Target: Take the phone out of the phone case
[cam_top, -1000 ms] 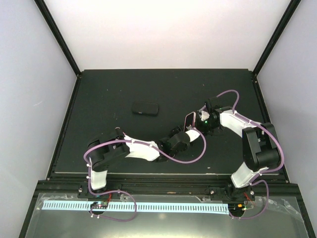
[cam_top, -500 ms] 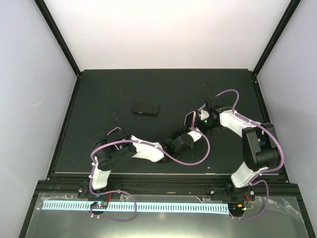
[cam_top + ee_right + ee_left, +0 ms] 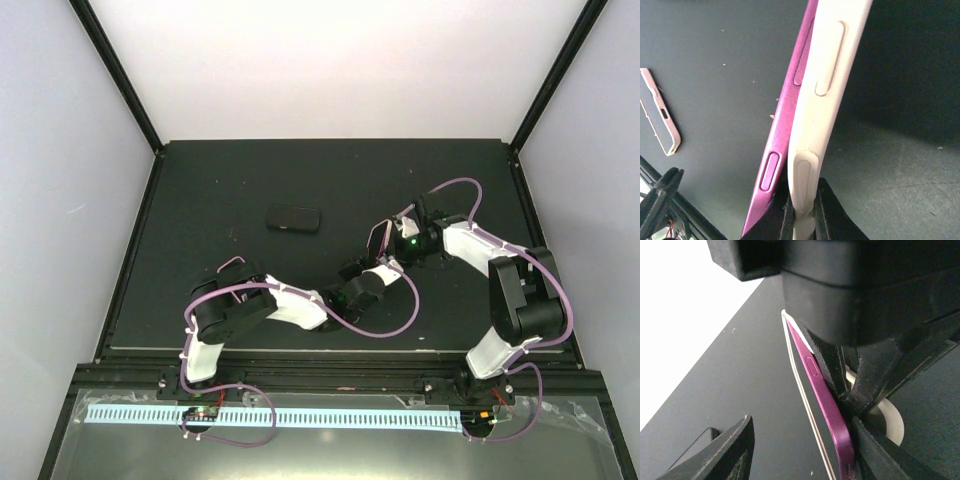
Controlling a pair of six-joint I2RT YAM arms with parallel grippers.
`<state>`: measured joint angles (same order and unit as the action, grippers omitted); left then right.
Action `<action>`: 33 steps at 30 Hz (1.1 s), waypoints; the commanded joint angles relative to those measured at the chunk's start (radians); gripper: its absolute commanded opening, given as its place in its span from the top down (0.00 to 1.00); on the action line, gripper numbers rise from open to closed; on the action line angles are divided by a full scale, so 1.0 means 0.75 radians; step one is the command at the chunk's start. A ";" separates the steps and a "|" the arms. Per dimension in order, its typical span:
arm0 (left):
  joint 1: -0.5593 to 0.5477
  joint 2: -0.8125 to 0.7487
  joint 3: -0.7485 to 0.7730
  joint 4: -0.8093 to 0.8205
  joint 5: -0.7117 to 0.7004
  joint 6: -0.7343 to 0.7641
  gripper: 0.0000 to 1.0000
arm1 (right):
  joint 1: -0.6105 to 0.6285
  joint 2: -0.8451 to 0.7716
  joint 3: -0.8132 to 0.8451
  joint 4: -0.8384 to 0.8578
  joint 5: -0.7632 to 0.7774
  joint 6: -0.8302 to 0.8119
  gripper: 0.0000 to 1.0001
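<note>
The phone [image 3: 785,125], with a magenta metal edge, stands on its side between my two arms, seen in the top view as a thin strip [image 3: 383,240]. The cream phone case [image 3: 835,60] lies against its right side, and the phone's edge has come away from the case wall. My right gripper [image 3: 802,192] is shut on the case's wall. My left gripper [image 3: 802,432] straddles the phone [image 3: 825,400]: the right finger [image 3: 880,455] rests against the magenta edge, and the left finger [image 3: 720,455] stands apart with a clear gap.
A second dark handset [image 3: 293,218] lies flat on the black table [image 3: 220,180] behind and to the left. A separate empty pink frame [image 3: 660,112] shows in the right wrist view. Purple cables loop off both arms.
My left gripper has narrowed and slid forward around the phone, its elbow swinging right. The right gripper and the case have shifted slightly left and away.
</note>
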<state>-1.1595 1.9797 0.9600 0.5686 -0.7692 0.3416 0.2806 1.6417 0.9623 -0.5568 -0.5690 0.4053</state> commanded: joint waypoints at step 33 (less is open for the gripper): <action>0.060 -0.628 -0.260 -0.356 0.005 -0.508 0.99 | 0.002 -0.322 -0.034 -0.048 0.454 -0.121 0.99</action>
<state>-1.1389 1.6333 0.8127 0.4328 -0.6144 0.0620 0.3489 1.4101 0.9569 -0.5697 -0.5877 0.3866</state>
